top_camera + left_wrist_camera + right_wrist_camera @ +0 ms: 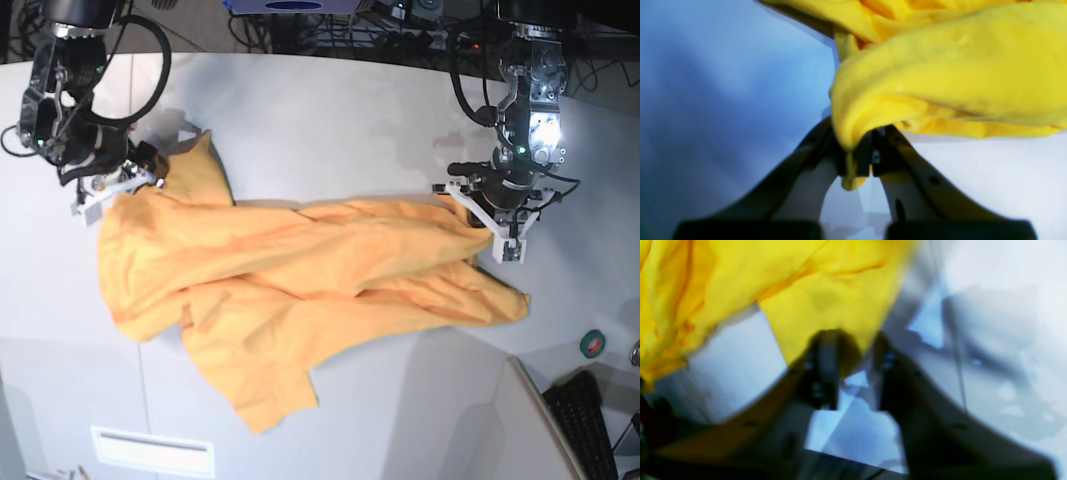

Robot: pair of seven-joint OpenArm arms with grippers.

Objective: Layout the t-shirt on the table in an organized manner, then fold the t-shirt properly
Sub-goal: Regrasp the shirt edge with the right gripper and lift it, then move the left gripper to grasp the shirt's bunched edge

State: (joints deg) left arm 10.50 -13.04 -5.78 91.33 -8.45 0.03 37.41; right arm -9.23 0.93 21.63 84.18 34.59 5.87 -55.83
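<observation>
The orange-yellow t-shirt [300, 270] lies crumpled across the middle of the table [330, 120], stretched between both arms. My left gripper [478, 212] sits at the shirt's right end. In the left wrist view, the left gripper [862, 163] is shut on a fold of the t-shirt [940, 73], with a bit of cloth poking out below the pads. My right gripper [135, 175] is at the shirt's upper left corner. The right wrist view is blurred: an edge of the t-shirt [823, 290] hangs between the fingers of the right gripper [855, 366], which stand a narrow gap apart.
A slanted grey panel [470, 410] rises at the lower right, with a black keyboard [585, 420] beside it. A green tape roll [594, 344] lies near the right edge. Cables [400, 30] run behind the table's curved far edge.
</observation>
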